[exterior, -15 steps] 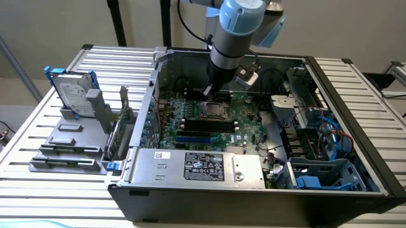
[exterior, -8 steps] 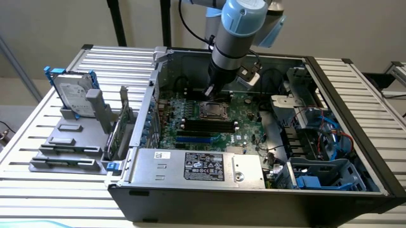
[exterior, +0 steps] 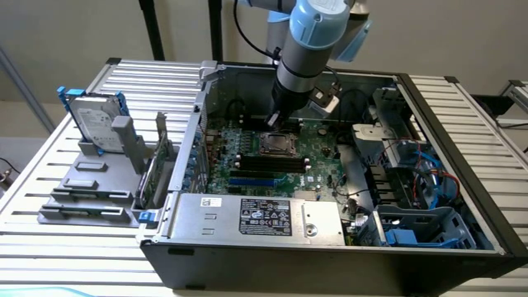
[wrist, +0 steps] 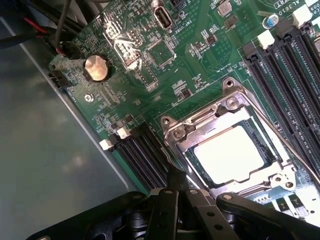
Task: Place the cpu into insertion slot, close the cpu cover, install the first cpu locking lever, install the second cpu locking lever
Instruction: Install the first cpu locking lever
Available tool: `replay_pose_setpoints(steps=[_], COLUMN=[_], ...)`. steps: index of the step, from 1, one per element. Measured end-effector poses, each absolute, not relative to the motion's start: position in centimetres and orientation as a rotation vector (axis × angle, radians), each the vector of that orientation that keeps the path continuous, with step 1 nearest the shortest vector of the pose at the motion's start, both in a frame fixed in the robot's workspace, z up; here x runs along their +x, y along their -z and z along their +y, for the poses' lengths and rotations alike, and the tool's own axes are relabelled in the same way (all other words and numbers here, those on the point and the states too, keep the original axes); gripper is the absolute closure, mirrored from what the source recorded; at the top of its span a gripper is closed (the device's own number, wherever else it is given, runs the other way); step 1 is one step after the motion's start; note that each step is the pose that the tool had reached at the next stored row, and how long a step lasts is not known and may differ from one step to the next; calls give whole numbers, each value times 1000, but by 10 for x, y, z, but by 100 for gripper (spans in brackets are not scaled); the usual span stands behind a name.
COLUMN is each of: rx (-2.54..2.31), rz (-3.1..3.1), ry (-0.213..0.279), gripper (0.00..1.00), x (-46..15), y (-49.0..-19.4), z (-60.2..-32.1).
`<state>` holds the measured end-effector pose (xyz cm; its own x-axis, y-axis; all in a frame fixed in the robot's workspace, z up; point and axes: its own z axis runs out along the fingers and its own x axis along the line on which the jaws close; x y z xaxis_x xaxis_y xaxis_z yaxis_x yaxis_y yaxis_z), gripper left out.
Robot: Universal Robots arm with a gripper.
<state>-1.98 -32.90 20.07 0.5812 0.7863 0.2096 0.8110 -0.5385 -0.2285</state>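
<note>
The cpu (wrist: 232,152) is sitting in the insertion slot (exterior: 276,143) on the motherboard (wrist: 150,55), with the cpu cover (wrist: 210,117) lying flat over it. The pincer (wrist: 176,176) is hanging right at the cover's edge, tips pressed together, gripping nothing.

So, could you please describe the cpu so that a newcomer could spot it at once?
Inside the open computer case lies the green motherboard. Near its middle, beside the long black memory slots, sits a silvery metal frame, the cpu cover. The cpu is the pale, smooth square showing through that frame's opening, brighter than everything around it.
</note>
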Motion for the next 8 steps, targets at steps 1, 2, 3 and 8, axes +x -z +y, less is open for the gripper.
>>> replay_pose_setpoints(steps=[1, 2, 3, 8], rx=[-2515, -2515, -2515, -2514], rz=[-1308, -1308, -1308, -1309], ry=[117, 117, 117, 117], gripper=[89, 89, 89, 89], x=[-20, -19, -19, -19], y=[-200, -200, -200, -198], z=[-329, -329, -329, -329])
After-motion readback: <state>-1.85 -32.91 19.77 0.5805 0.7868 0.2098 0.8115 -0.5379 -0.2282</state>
